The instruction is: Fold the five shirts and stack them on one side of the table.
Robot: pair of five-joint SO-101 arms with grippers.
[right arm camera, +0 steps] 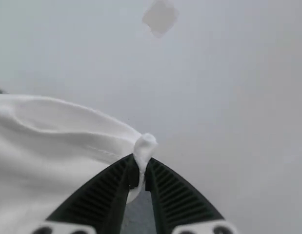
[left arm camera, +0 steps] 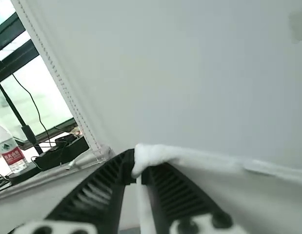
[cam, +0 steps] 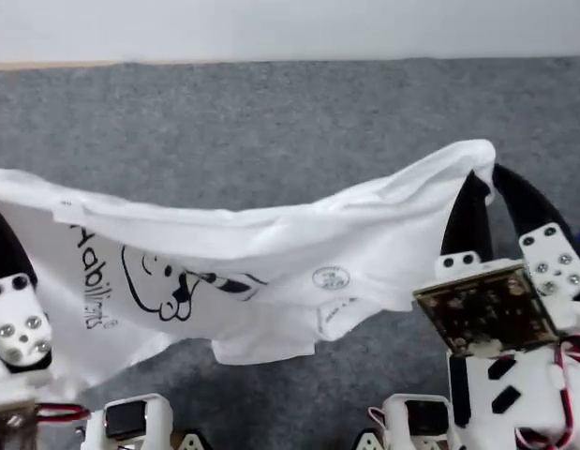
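Grey felt-like surface (cam: 271, 112), flat and matte. White shirt (cam: 271, 244) of thin soft fabric, creased, with a black cartoon print, hangs as a sagging band above the surface between both arms and hides its middle. Left gripper (left arm camera: 137, 170) is clamped on a bunched hem corner. Right gripper (right arm camera: 140, 170) is pinched tight on another bunched corner, its ribbed black fingers (right arm camera: 180, 195) nearly meeting. A clear plastic bottle (left arm camera: 7, 146) stands by a window (left arm camera: 38, 95).

Bright, even light; daylight glares through the window (left arm camera: 38, 97), and the shirt (cam: 271, 246) casts faint shadow on the table (cam: 271, 122)
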